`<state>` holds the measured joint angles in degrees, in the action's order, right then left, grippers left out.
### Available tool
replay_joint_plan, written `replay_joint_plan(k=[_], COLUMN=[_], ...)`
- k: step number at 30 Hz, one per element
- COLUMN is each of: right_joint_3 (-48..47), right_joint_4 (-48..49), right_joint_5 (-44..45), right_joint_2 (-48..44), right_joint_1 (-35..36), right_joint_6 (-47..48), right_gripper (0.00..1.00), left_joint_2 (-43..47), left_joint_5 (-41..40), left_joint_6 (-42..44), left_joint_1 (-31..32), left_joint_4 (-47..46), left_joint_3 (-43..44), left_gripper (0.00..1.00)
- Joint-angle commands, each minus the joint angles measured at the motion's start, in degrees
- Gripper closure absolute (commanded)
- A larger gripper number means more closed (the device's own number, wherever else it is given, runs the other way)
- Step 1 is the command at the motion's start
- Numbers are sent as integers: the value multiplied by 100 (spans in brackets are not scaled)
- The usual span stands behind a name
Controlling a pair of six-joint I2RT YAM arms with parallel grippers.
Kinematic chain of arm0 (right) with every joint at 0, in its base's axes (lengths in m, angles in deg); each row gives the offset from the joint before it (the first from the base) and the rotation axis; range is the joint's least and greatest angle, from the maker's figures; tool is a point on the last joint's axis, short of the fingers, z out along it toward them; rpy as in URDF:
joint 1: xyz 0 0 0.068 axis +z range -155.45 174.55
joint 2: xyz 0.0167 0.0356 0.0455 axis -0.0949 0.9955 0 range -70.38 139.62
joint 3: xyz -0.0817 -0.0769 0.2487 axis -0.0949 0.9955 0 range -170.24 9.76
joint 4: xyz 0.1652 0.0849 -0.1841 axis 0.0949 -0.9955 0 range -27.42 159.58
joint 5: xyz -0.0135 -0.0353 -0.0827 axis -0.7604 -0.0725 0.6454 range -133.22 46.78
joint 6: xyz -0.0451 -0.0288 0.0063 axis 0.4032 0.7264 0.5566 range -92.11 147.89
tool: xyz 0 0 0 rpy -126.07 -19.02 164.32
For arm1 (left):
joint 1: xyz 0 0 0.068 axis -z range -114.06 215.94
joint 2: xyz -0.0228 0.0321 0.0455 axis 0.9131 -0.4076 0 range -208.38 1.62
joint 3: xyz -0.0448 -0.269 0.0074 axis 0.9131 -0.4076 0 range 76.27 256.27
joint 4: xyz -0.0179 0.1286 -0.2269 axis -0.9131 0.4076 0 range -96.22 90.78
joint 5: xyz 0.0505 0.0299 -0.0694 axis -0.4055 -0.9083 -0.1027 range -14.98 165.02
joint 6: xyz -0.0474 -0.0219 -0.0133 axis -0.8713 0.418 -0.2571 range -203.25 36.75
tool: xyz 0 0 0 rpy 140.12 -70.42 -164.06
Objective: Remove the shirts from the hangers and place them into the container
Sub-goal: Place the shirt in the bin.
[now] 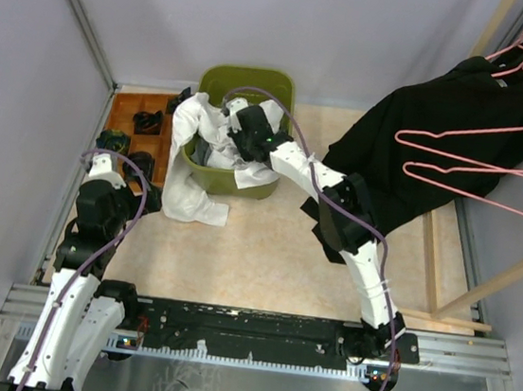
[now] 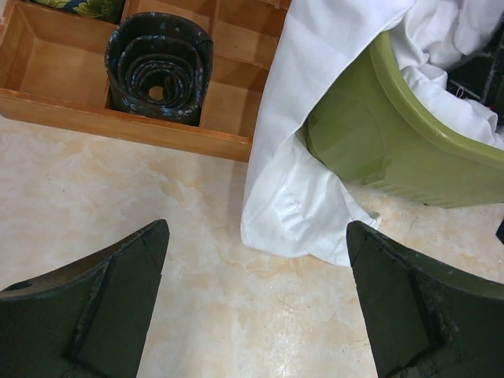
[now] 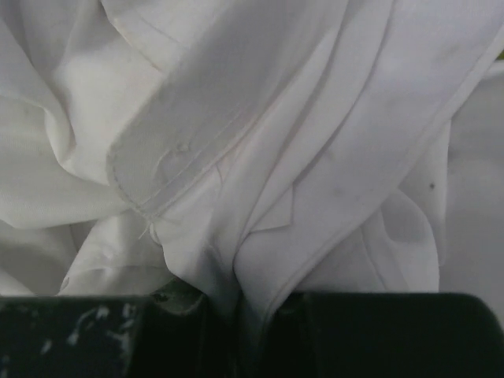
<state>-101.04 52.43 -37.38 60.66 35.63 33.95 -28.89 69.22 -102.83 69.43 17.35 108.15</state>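
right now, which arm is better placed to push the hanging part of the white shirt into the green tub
Likely left. The left pincer, open, faces the white shirt where it spills over the green tub's wall onto the table. The right pincer is over the tub, pinching folds there.

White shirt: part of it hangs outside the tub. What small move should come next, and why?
Probably the right gripper should open its jaws and drop the fold. They pinch the white shirt over the tub, so that part is delivered. The rest drapes over the rim to the table, in front of the open left gripper, which could take it afterwards.
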Motion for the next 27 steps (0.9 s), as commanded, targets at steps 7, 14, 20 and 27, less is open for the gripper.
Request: replay_joint_plan(k=[7,14,20,27], right_joint_3=[-2615,-641,1271,3196], right_joint_4=[-2783,-999,-292,43], right_joint_5=[60,-142,-140,-333], right_joint_2=[285,-2146,-3533,-4714], right_joint_1=[-51,-51,-54,-25], right_joint_6=[-131,3,-790,-2039], right_gripper=[37,9,4,11], left_joint_2=[-44,-50,-45,-76], left_joint_5=[125,121,115,160], left_joint_6=[66,62,60,63], left_joint_1=[-21,-24,-27,-23], left_joint_4=[-186,-195,-186,-204], left_joint_3=[-41,-41,-40,-41], left_gripper=[1,1,1,1])
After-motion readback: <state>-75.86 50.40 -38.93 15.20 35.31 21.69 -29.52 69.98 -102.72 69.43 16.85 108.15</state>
